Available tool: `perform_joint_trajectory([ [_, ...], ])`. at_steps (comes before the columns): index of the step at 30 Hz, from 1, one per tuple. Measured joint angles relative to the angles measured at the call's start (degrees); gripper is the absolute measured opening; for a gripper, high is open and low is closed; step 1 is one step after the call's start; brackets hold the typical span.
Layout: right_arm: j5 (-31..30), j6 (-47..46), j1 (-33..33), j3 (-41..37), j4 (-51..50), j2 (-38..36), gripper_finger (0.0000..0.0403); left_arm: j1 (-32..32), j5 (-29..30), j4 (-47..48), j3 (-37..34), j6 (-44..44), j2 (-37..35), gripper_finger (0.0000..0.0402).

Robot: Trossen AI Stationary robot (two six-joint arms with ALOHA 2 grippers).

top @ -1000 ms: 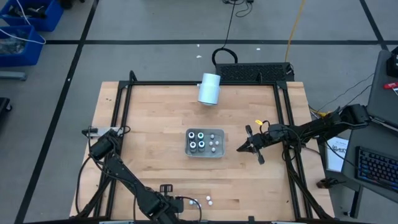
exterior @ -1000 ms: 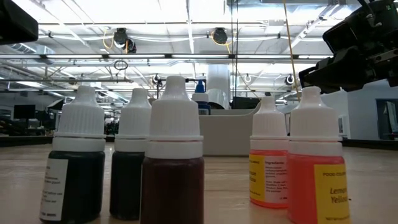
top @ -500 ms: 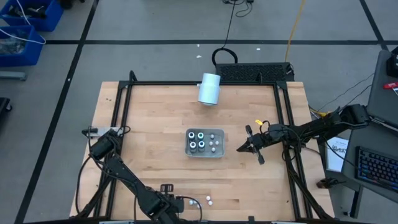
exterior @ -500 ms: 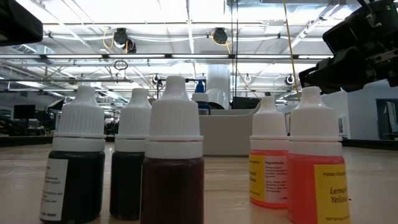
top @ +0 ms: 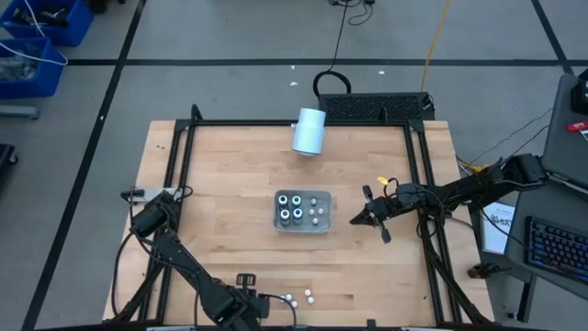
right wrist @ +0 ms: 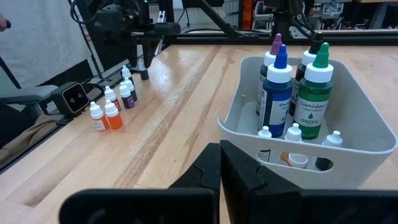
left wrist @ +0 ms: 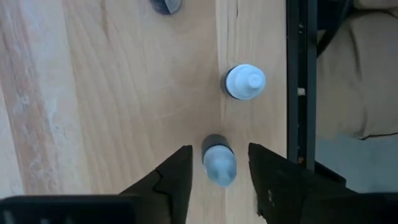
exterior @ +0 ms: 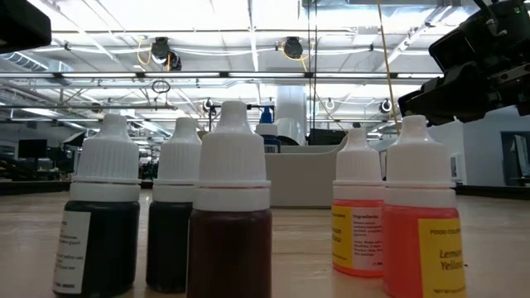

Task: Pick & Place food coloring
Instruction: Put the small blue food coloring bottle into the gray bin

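The food coloring is split in two groups. Several bottles stand in the grey tray (top: 303,225) mid-table, tall ones (right wrist: 311,93) with small ones beside them. Several small white-capped bottles (exterior: 232,223) stand by the table's near edge. My left gripper (left wrist: 219,149) points down over that near group, open. Its fingers stand on either side of one small dark bottle (left wrist: 219,167) without touching it. A second small bottle (left wrist: 245,81) stands just beyond. My right gripper (top: 367,218) hovers shut to the right of the tray, holding nothing.
A large white cylinder (top: 310,131) stands at the table's far edge. A black frame rail (left wrist: 297,93) runs close beside the small bottles at the near edge. Bare wood lies between the tray and the near group of bottles.
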State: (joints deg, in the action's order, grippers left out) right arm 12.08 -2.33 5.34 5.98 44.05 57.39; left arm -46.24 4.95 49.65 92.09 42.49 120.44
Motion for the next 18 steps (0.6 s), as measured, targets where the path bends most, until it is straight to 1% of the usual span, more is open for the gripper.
perform_joint_trajectory([
  [13, 0.0, 0.0, 0.0, 0.0, -0.2, 0.0, 0.0000, 0.1, -0.5, 0.1, 0.0, -1.7, 0.0, 0.0065],
  [15, 0.0, 0.0, 0.0, 0.0, -0.2, 0.0, 0.0000, 0.2, -1.7, 0.0, 0.0, -2.0, 0.0, 0.0053],
  [18, 0.0, 0.0, 0.0, 0.0, -0.2, 0.0, 0.0000, 1.1, -6.5, 0.0, 0.0, -1.8, 0.0, 0.0053],
])
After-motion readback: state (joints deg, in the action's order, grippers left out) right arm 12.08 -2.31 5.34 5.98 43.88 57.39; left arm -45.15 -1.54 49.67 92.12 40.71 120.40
